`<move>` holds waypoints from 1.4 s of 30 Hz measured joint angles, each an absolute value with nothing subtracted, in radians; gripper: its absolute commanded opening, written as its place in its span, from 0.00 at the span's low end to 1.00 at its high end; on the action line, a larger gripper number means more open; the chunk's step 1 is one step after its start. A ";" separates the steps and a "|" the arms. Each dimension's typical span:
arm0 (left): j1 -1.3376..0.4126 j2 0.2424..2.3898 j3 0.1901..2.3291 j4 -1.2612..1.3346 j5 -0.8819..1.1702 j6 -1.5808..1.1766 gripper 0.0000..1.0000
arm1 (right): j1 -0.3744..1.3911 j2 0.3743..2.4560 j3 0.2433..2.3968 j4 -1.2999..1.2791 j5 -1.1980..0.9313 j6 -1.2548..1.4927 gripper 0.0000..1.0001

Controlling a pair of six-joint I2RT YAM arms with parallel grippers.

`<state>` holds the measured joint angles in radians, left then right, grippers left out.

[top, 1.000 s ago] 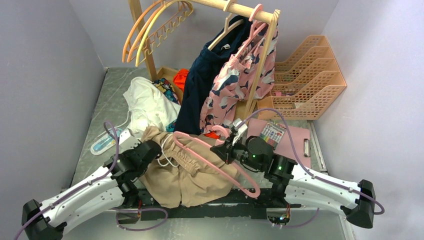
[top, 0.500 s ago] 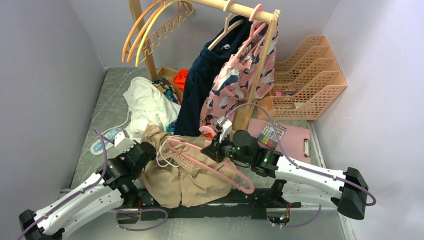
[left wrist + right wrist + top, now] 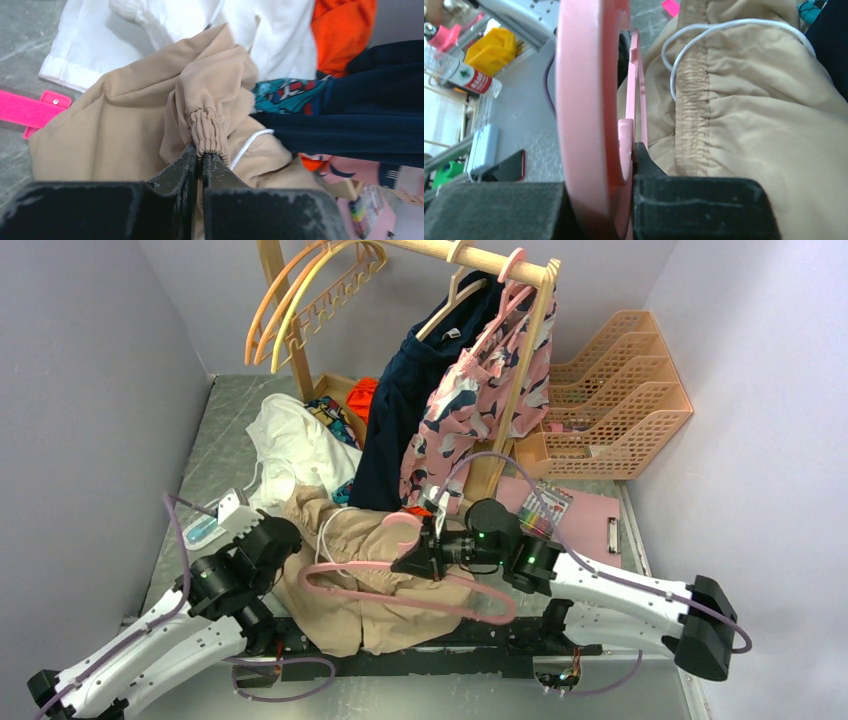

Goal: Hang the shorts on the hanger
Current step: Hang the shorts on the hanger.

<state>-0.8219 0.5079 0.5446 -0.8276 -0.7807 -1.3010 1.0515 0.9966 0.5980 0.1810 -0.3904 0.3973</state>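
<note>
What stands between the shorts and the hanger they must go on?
Nothing visible. The hanger, clamped in the right tool, hangs right over the shorts, which the left tool pinches.

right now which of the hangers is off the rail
The wide pink hanger, clamped in the right gripper over the shorts; the others hang on the rail.

Top view: bright, even, diffuse light from above; soft shadows beneath the arms, dull sheen on the worktop. Sharp throughout.
Left wrist: left tool dark and blurred near the lens; shorts crisp.
Right wrist: hanger close, out of focus; upper-left background smeared.
</note>
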 measured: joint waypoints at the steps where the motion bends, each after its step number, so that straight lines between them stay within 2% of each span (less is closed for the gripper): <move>1: -0.822 0.505 0.565 -0.828 -0.786 -1.289 0.07 | 1.054 0.976 0.598 0.150 -0.403 0.378 0.00; 9: -0.822 0.492 0.758 -0.811 -0.868 -1.071 0.07 | 1.053 0.675 0.660 -0.128 -0.219 0.239 0.00; 13: -0.822 0.479 0.821 -0.703 -0.865 -0.908 0.07 | 1.053 0.612 0.702 -0.188 -0.102 0.224 0.00; 18: -0.822 0.472 0.768 -0.494 -0.708 -0.705 0.07 | 1.053 0.603 0.684 -0.213 0.070 0.244 0.00; 21: -0.822 0.559 0.818 -0.428 -0.601 -0.584 0.07 | 1.053 0.584 0.674 -0.227 0.126 0.242 0.00; 26: -0.822 0.768 1.126 -0.375 -0.458 -0.410 0.07 | 1.053 0.517 0.723 -0.241 0.162 0.199 0.00; 28: -0.822 0.761 1.127 -0.318 -0.407 -0.383 0.07 | 1.053 0.496 0.762 -0.241 0.168 0.180 0.00; 31: -0.822 0.677 0.958 -0.273 -0.374 -0.405 0.07 | 1.053 0.472 0.803 -0.245 0.173 0.164 0.00; 33: -0.822 0.651 0.828 -0.302 -0.376 -0.430 0.07 | 1.053 0.469 0.816 -0.263 0.174 0.153 0.00; 35: -0.822 0.684 0.794 -0.381 -0.386 -0.430 0.07 | 1.053 0.475 0.825 -0.294 0.174 0.143 0.00; 39: -0.822 0.793 0.952 -0.474 -0.422 -0.352 0.07 | 1.053 0.512 0.876 -0.356 0.169 0.109 0.00; 42: -0.822 0.822 1.112 -0.441 -0.426 -0.308 0.07 | 1.053 0.548 0.921 -0.367 0.132 0.088 0.00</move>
